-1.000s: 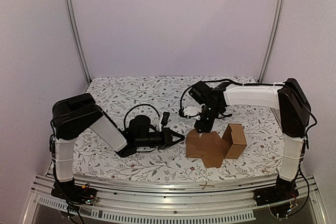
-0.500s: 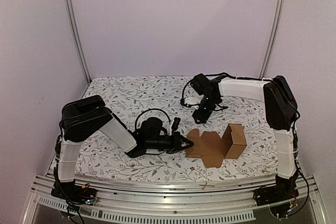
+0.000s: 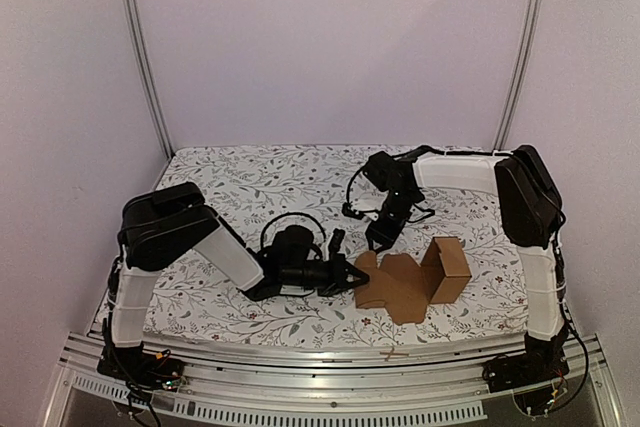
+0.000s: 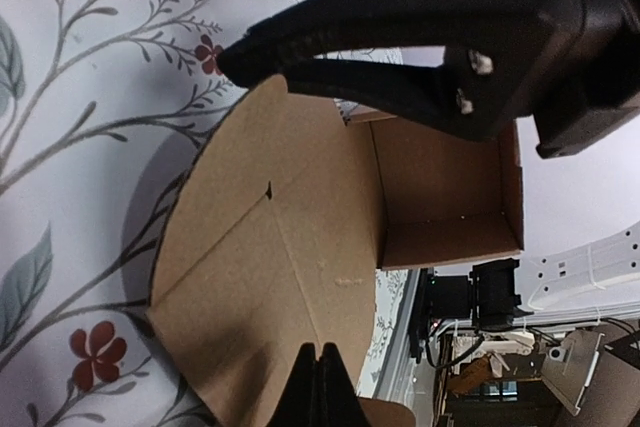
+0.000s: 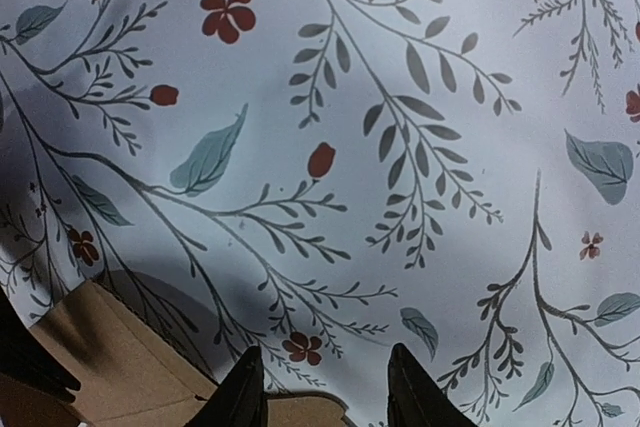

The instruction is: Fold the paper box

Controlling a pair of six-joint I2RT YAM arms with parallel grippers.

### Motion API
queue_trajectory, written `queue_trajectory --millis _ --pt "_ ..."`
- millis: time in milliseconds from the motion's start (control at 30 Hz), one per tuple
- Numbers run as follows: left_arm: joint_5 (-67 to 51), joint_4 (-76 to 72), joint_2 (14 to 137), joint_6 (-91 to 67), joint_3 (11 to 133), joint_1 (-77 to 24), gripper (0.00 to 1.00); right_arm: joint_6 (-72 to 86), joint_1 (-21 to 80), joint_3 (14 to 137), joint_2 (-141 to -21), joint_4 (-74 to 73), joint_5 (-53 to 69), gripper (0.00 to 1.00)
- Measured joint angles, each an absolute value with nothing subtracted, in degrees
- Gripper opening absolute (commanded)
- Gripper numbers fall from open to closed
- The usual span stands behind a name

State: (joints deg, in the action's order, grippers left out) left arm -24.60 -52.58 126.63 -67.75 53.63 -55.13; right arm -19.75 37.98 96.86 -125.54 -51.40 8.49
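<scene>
The paper box (image 3: 395, 287) is brown cardboard, partly folded. Its flat creased panels lie on the floral cloth and an upright folded section (image 3: 450, 265) stands at its right end. My left gripper (image 3: 356, 274) is shut, its tips at the box's rounded left flap. In the left wrist view its shut tips (image 4: 320, 372) lie over the cardboard (image 4: 290, 247), and the flap is raised a little above its shadow. My right gripper (image 3: 378, 242) is open and empty, just above the box's far left edge. In the right wrist view (image 5: 325, 392) a corner of cardboard (image 5: 100, 367) shows at lower left.
The floral tablecloth (image 3: 260, 182) covers the table. An aluminium rail (image 3: 330, 357) runs along the near edge, and two metal uprights (image 3: 140, 57) stand at the back corners with walls close by. The right arm's black fingers (image 4: 330, 47) cross the top of the left wrist view.
My left gripper has slid right until it reached the box's left flap. My right gripper lifted off the box toward the back, then came down again near its far edge.
</scene>
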Motion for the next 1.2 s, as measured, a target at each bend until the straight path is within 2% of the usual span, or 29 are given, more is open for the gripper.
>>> queue_trajectory --millis 200,467,767,1200 --pt "-23.4 -45.2 125.6 -66.3 55.8 -55.4 0.00 -19.6 38.0 94.2 -123.4 -52.3 11.1 0.39" --pt "-19.2 -25.6 123.5 -58.5 62.3 -57.2 0.00 -19.4 38.0 94.0 -121.6 -52.8 13.8 0.39" --pt "-15.9 -24.4 116.4 -55.0 56.3 -57.6 0.02 -18.1 38.0 94.7 -121.6 -52.8 13.6 0.39" --pt "-10.8 -14.2 112.0 -54.6 58.6 -63.3 0.00 -18.0 37.9 100.2 -123.3 -53.3 14.6 0.40"
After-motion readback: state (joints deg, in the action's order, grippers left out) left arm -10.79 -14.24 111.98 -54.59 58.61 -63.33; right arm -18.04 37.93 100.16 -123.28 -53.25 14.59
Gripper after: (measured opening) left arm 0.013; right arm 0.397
